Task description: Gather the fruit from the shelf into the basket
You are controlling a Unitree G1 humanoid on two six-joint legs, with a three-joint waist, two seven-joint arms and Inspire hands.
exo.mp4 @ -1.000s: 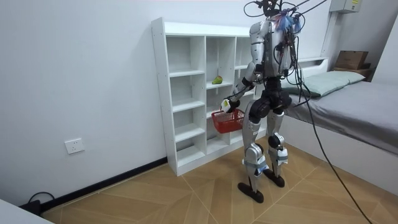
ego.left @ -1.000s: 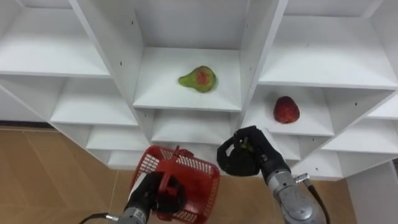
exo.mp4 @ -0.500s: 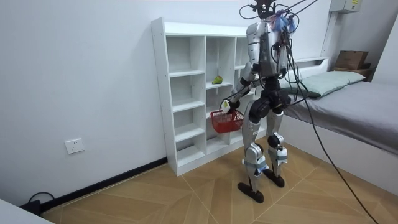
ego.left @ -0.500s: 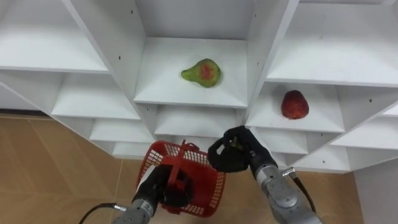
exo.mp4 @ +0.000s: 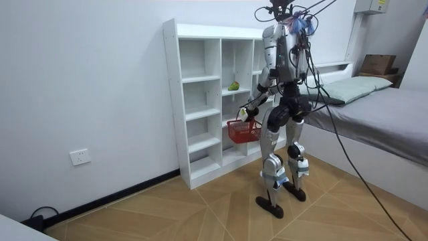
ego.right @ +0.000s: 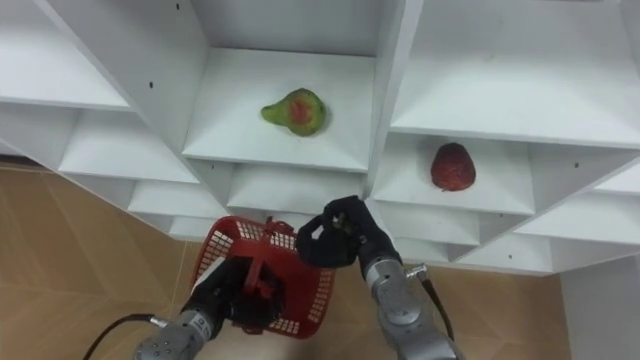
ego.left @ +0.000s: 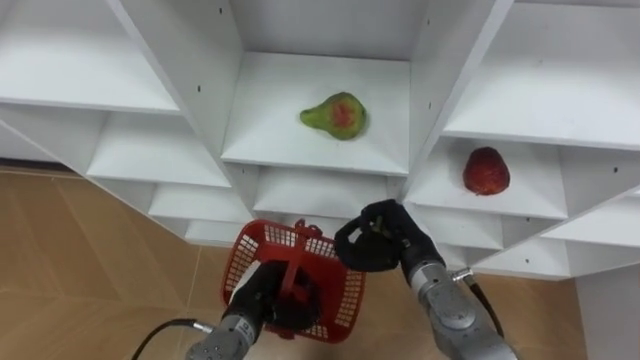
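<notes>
Your left hand (ego.left: pixel 262 305) grips the basket (ego.left: pixel 343 295) handle to catch fruit, right hand (ego.left: pixel 372 240) is curled closed over basket rim, contents unclear, w/ pear (ego.left: pixel 337 114) & red fruit (ego.left: pixel 486 171) shelved above basket.

We see a tall white closet (exo.mp4: pixel 200 79) of open compartments against a plain white wall (exo.mp4: pixel 80 80) in the middle of the room view. A dark skirting board (exo.mp4: pixel 114 195) runs along the wall's foot, with a white socket (exo.mp4: pixel 79 158) above it at left. The floor (exo.mp4: pixel 200 214) is warm wooden parquet. At the right edge stands a bed (exo.mp4: pixel 394 114) with a grey cover and a pale pillow (exo.mp4: pixel 354 86), and a brown box (exo.mp4: pixel 378 64) behind it.
</notes>
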